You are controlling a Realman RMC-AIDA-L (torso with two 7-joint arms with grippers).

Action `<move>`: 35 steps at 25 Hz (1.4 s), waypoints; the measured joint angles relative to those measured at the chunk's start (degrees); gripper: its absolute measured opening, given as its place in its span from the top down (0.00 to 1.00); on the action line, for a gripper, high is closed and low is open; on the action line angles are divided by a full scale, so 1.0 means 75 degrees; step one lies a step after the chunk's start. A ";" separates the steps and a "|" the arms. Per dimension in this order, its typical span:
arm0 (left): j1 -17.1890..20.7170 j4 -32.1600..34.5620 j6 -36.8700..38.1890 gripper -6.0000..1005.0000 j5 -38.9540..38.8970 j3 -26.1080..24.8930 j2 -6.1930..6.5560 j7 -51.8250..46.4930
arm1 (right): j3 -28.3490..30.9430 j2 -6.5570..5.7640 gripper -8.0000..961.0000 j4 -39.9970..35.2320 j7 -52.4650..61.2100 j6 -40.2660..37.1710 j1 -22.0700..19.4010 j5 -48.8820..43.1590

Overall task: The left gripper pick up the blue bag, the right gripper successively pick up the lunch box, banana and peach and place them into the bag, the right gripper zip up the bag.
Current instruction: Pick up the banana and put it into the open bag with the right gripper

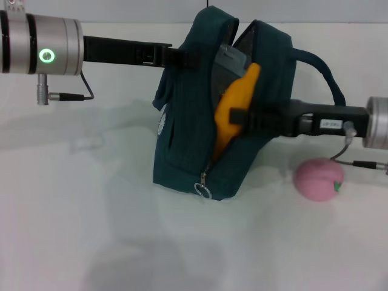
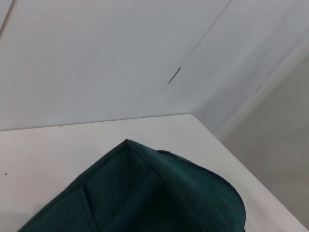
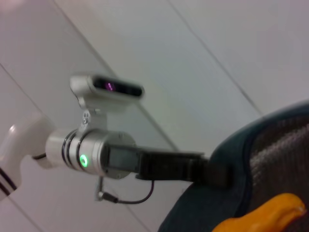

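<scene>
One pink peach [image 1: 319, 178] lies on the white table [image 1: 79, 212], at 4 o'clock from the bag and apart from it. One dark teal bag [image 1: 200, 145] stands upright at centre, mouth open, its zipper pull [image 1: 204, 189] hanging at the lower front. The left gripper [image 1: 185, 56] pinches the bag's upper edge at 10 o'clock. The right gripper [image 1: 235, 116], entering from 3 o'clock, is clamped on one banana [image 1: 233, 109] angled into the opening. One grey lunch box [image 1: 229, 60] sits inside, behind the banana.
</scene>
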 joint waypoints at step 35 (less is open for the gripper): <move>0.0107 -0.0021 0.0082 0.93 -0.0019 0.0000 -0.0023 -0.0038 | 0.0252 -0.0424 0.32 -0.1105 0.2138 -0.0035 0.0406 -0.1324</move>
